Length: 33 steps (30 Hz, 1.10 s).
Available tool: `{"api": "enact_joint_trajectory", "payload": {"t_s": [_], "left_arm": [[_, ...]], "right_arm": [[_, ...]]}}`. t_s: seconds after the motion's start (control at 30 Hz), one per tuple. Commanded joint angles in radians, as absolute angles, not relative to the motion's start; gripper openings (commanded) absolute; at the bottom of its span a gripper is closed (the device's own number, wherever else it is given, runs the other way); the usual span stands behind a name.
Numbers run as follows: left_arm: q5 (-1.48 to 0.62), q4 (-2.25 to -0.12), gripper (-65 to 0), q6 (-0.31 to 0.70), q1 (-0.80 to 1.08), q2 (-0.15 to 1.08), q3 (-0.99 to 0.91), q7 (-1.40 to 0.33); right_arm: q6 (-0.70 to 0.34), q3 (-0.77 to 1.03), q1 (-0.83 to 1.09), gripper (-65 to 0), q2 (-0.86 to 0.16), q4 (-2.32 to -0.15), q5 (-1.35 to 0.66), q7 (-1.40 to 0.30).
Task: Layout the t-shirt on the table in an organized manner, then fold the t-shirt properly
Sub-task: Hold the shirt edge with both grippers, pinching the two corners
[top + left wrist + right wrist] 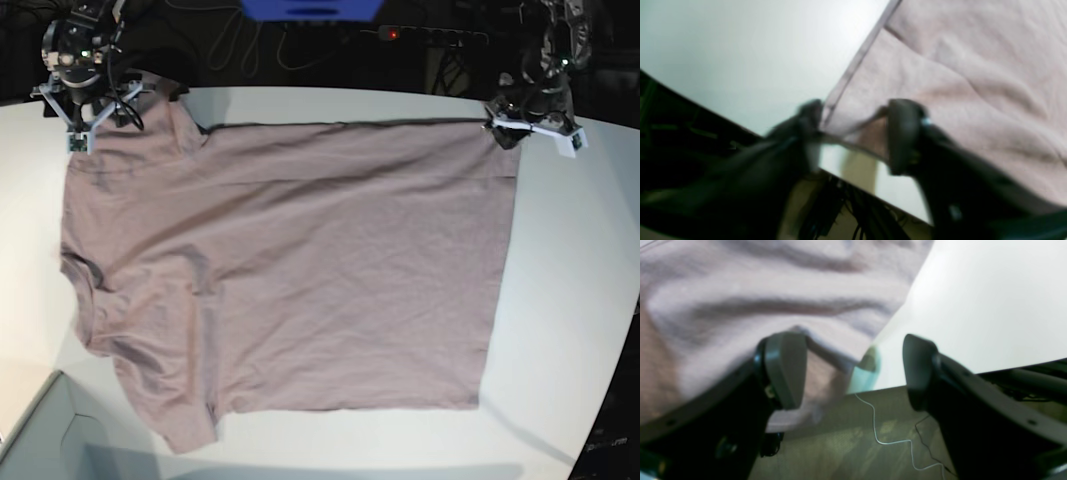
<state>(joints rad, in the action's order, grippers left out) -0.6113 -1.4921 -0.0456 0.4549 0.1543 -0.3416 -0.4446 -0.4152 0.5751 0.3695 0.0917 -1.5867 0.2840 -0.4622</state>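
Observation:
The dusty mauve t-shirt (290, 260) lies spread flat and sideways on the white table (570, 260), its sleeves toward the left and its hem toward the right. My left gripper (505, 125) is at the shirt's far right corner. In the left wrist view the left gripper (857, 125) is blurred, its jaws apart, with the hem corner (853, 130) lying between them at the table's edge. My right gripper (85, 125) is over the far left sleeve. Seen from the right wrist, that right gripper (853, 370) stands wide open with cloth (740, 306) by one finger (786, 370).
A grey box corner (40, 430) sits at the near left. A blue object (310, 8) and cables lie beyond the far edge. A teal piece (868, 371) shows at the table's rim, and a thin cord (887, 440) lies on the floor below.

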Motion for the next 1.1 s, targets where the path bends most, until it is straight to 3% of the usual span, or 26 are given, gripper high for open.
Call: {"api": "enact_joint_trajectory", "payload": {"t_s": [0.0,0.2,0.4,0.83,0.9,0.97,1.07], "left_arm": [[-0.618,-1.498,-43.5,-0.044,0.461,0.159,-0.332,-0.463],[-0.618,-1.504,-65.0,-0.044,0.464,0.162,-0.329,-0.463],[-0.622,-1.509,-65.0,-0.044,0.463,0.177,-0.332,-0.463],[-0.624,-1.508,-65.0,-0.044,0.432,0.205,-0.334,-0.461],[-0.624,-1.508,-65.0,-0.044,0.432,0.205,-0.334,-0.461],[-0.624,-1.508,-65.0,-0.044,0.432,0.205,-0.334,-0.461],[-0.624,-1.509,-65.0,-0.044,0.43,0.205,-0.334,-0.461]], "right_arm": [[-0.427,0.576,0.377,-19.8,0.09,-1.596,0.291,-0.47],[-0.427,0.576,0.377,-19.8,0.09,-1.601,0.291,-0.47],[-0.483,0.575,0.374,-19.8,0.09,-1.603,0.291,-0.47],[-0.489,0.576,0.372,-20.2,0.091,-1.595,0.292,-0.475],[-0.49,0.573,0.384,-24.0,0.091,-1.596,0.292,-0.475],[-0.526,0.572,0.389,-32.5,0.091,-1.596,0.292,-0.475],[-0.634,0.572,0.389,-52.0,0.091,-1.595,0.292,-0.476]]}}
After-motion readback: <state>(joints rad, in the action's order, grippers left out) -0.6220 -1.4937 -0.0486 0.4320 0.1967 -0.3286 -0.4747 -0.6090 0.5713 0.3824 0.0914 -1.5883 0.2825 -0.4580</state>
